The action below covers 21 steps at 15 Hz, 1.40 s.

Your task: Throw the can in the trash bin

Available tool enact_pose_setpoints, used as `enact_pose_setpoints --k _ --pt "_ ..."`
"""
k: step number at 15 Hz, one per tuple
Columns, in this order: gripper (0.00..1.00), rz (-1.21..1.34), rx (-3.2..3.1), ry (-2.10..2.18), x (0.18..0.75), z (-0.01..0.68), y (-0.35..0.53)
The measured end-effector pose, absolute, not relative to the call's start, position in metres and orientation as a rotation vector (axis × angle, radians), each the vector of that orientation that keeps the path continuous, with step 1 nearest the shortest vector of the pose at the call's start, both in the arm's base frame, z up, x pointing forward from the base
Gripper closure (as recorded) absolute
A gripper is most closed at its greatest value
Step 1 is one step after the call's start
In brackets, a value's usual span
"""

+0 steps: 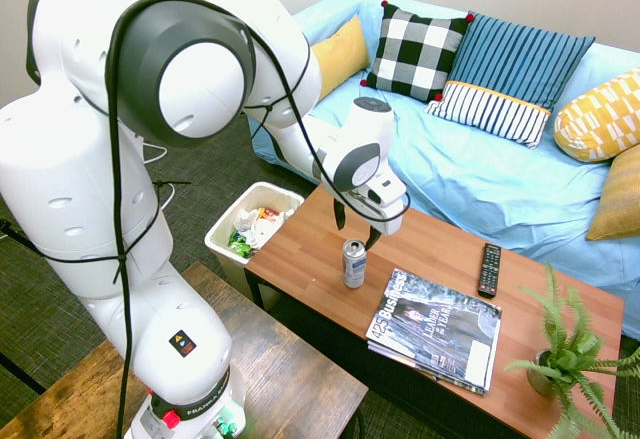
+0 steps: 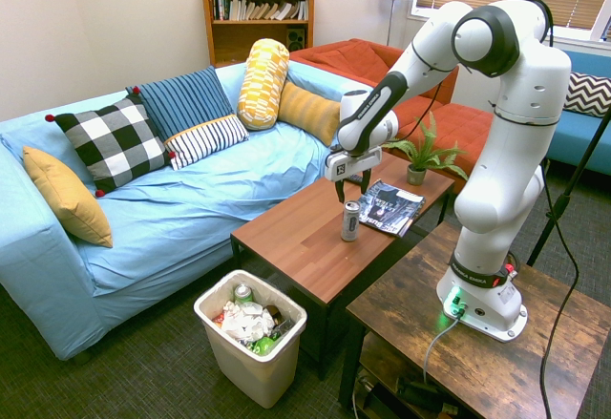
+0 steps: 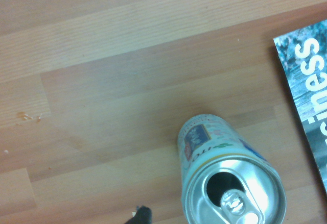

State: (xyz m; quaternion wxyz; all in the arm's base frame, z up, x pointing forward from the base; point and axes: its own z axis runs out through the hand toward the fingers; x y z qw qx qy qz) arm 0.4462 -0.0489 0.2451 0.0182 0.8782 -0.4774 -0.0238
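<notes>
The can (image 1: 354,263) stands upright on the coffee table (image 1: 440,289), its long axis vertical and its top facing up, just beside the near corner of the magazine (image 1: 435,329). The gripper (image 1: 356,227) hangs directly above the can, fingers spread apart, their tips several centimetres above the rim with nothing between them.

The wrist view shows the can's top best: the mouth is open, the pull tab (image 3: 234,203) lies flat, and blue print runs on the side; the magazine's edge, with large white letters, shows close to the can.

The second exterior view shows the trash bin (image 2: 252,335) whole, on the floor off the table's end, well apart from the can, with crumpled paper, wrappers and another can inside. The first exterior view shows a remote control (image 1: 489,269) beyond the magazine and a fern (image 1: 565,354) at the table's far end.
</notes>
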Motion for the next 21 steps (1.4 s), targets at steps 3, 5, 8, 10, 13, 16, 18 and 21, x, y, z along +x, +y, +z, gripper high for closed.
enact_pose_setpoints --k 3,5,8,10,13,16,18,21 --pt "0.00 -0.085 2.716 -1.512 0.447 0.234 -0.056" --pt "0.00 -0.094 2.715 -1.516 0.457 0.226 -0.059" --pt "0.00 -0.121 2.708 -1.516 0.472 0.210 -0.059" --pt "0.00 -0.151 2.701 -1.504 0.477 0.195 -0.057" --pt "0.00 -0.186 2.693 -1.495 0.477 0.181 -0.052" --pt "1.00 -0.207 2.695 -1.496 0.476 0.176 -0.048" --pt "1.00 -0.219 2.700 -1.489 0.476 0.172 -0.048" --pt "1.00 -0.222 2.704 -1.488 0.477 0.172 -0.046"
